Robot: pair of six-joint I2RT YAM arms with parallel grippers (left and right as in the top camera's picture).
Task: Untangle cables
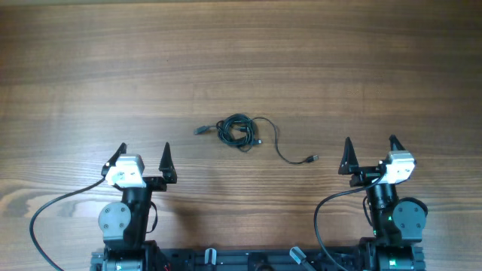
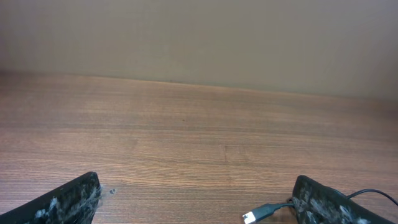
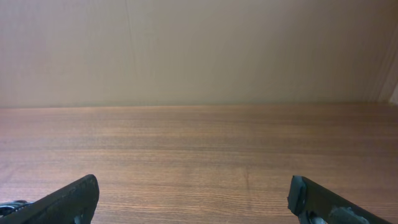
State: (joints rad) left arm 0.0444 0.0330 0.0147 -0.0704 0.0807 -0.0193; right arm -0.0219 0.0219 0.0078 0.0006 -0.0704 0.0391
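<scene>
Cables [image 1: 239,129] sit as one small knot just above frame centre in overhead, on the wood surface [image 1: 75,60], well apart from both arms. Left plug [image 1: 199,130] pokes out at the knot's left side. A loose tail [image 1: 280,150] curves down-right from the knot and ends in the tail plug [image 1: 312,159], near the right hand [image 1: 370,148] but not touching it.

Left hand [image 1: 144,156] is at lower left, fingers spread wide, holding nothing. Right hand at lower right is the same: wide open, empty. Left wrist view catches a plug at its bottom edge, just beside one finger [image 2: 320,202]; probably the left plug.

Handling, my read: thin, light, floppy cord with no stiffness, so the whole bundle will likely drag if pulled from one end. Plugs are the only rigid bits. Best hold looks like the tail just behind its plug, other hand pinching an outer loop of the knot. Pull slow, else the knot may tighten. How many cords are in the knot: can't tell.
</scene>
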